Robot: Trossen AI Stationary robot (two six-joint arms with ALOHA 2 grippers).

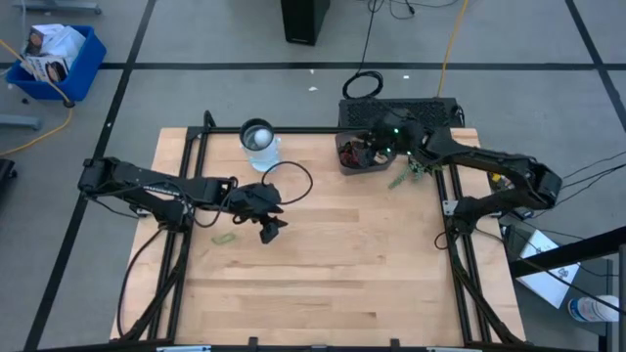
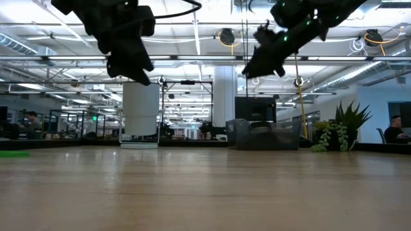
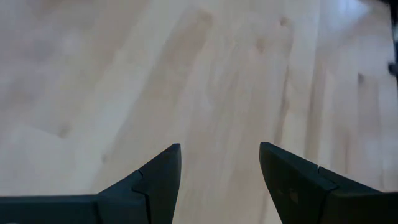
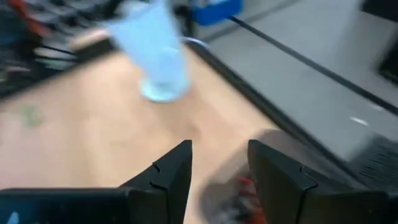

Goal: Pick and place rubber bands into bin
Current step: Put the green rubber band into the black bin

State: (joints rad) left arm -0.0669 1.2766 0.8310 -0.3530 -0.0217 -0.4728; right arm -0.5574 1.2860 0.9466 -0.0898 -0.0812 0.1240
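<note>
Right gripper (image 1: 380, 138) fingers apart above bin (image 1: 358, 156), left gripper (image 1: 269, 228) spread, labels seemingly unreadable

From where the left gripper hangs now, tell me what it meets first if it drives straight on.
Bare wood: the open left gripper points down at an empty patch of the table. No rubber band lies in that line; the gripper hangs well above the wood.
</note>
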